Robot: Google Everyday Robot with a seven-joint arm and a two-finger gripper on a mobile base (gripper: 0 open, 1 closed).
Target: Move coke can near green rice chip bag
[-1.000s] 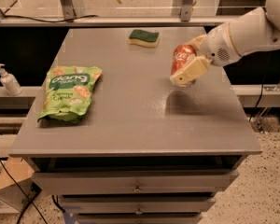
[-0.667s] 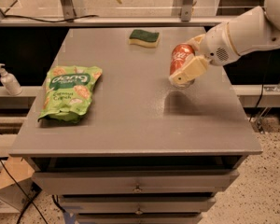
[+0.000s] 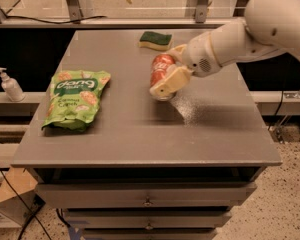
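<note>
The coke can [image 3: 160, 71] is red with white script and is held tilted in my gripper [image 3: 168, 73], just above the middle of the grey table. The cream fingers [image 3: 172, 80] are shut on the can, one in front of it and one behind. The white arm reaches in from the upper right. The green rice chip bag [image 3: 76, 100] lies flat on the left side of the table, a good way left of the can.
A green-and-yellow sponge [image 3: 156, 40] lies at the back of the table [image 3: 140, 139], just behind the can. A small white pump bottle [image 3: 10, 85] stands on a ledge left of the table. Drawers are below the table's front edge.
My gripper has carried the coke can to the left, toward the middle of the table and closer to the bag. The bag and sponge have not moved.
</note>
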